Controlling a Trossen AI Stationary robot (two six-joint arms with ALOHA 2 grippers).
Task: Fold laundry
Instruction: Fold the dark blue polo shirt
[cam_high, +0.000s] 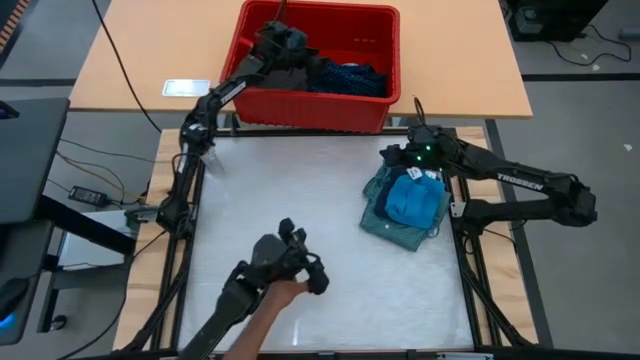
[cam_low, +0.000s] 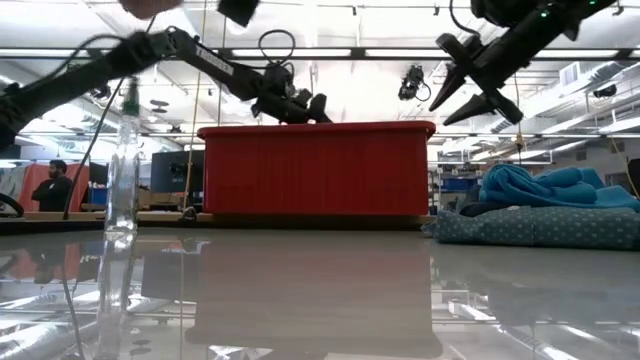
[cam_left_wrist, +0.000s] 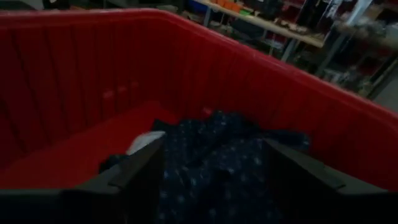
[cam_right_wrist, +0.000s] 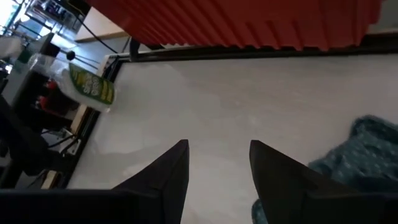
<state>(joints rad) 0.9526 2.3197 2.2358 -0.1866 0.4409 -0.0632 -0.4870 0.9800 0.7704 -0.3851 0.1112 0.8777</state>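
The red bin (cam_high: 262, 100) stands at the table's far edge. A navy dotted piece (cam_left_wrist: 217, 155) and more dark blue cloth (cam_high: 350, 75) lie in it. My left gripper (cam_left_wrist: 214, 180) is open and reaches down into the bin (cam_high: 285, 45), one finger on each side of the dotted cloth. A folded grey-green shirt (cam_high: 395, 222) lies flat on the table's right side, with a bright blue garment (cam_high: 412, 198) on top of it. My right gripper (cam_right_wrist: 217, 155) is open and hangs in the air (cam_low: 470, 85) just beyond the pile's far edge (cam_high: 395, 155). My left gripper comes slanting down into the bin, and its open fingers (cam_left_wrist: 140, 177) flank a hump of the navy dotted piece (cam_left_wrist: 211, 186). I cannot tell whether they touch the cloth.
A person's hand (cam_high: 285, 292) holds a black device (cam_high: 290, 258) over the table's near left part. A clear bottle with a green label (cam_right_wrist: 87, 81) stands near the table's left edge (cam_low: 122, 170). The bare white tabletop (cam_high: 300, 190) lies between the bin and the hand.
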